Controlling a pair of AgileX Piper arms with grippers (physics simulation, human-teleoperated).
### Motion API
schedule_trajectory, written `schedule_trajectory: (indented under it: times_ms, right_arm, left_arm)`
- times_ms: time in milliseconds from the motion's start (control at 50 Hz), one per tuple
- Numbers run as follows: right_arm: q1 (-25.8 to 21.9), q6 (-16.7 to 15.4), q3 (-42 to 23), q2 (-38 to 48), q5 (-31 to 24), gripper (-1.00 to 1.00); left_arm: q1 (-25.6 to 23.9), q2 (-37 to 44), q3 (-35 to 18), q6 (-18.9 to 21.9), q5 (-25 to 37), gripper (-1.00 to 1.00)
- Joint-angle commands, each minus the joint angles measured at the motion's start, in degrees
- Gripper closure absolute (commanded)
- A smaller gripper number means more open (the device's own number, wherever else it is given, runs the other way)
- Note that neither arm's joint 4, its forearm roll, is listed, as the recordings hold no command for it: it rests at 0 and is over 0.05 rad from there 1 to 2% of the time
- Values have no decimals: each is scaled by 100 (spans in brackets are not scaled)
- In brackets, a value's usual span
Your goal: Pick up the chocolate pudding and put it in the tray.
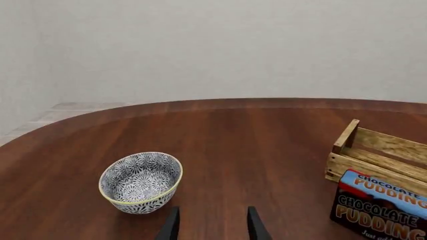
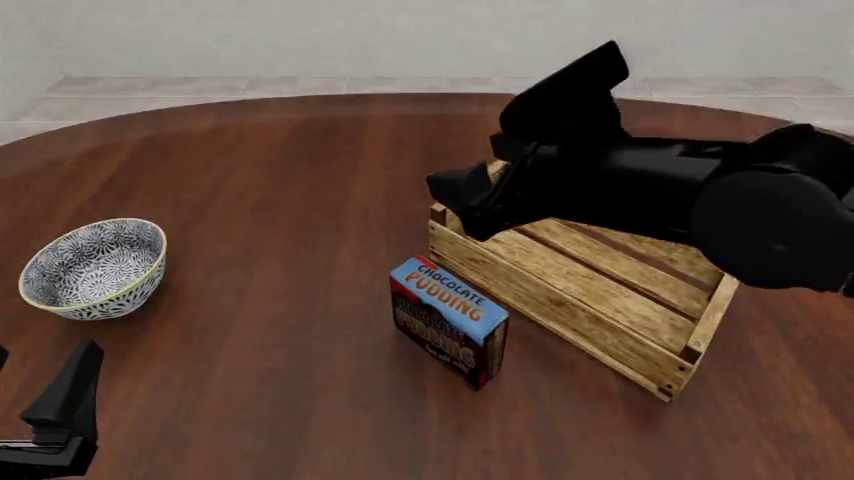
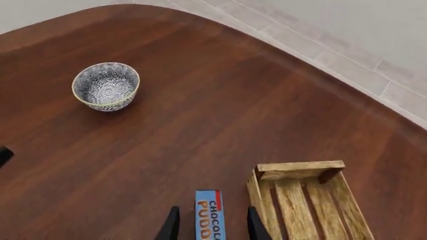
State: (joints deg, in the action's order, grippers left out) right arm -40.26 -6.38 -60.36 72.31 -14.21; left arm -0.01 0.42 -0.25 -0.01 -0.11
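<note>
Dark wooden table point(image 2: 267, 200) fills every view, with pale wall and tiled floor beyond its curved edge. From my right claw point(image 3: 212, 227), I see its two fingertips spread apart with nothing between them but air, poised above the chocolate pudding point(image 2: 449, 321), whose blue top shows between them in the wrist view. I judge I am lining up the descent, so the grasp is not yet made. The pudding stands on the table just beside the near long side of the tray point(image 2: 587, 300), and the tray holds nothing. My left claw point(image 1: 212, 225) sits low at the near left, fingers parted and empty, with the patterned bowl point(image 2: 94, 268) close ahead of it. Grasp, lift, carry and release all remain.
</note>
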Motion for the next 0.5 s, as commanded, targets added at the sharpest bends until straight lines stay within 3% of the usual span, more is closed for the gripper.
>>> schedule_trajectory:
  times_ms: [20, 500]
  right_arm:
    - [-8, 29, 145, 114, 87, -100]
    - [43, 130, 520, 238, 261, -100]
  left_arm:
    - [0, 0, 0, 1, 0, -100]
    - [-1, 0, 0, 0, 0, -100]
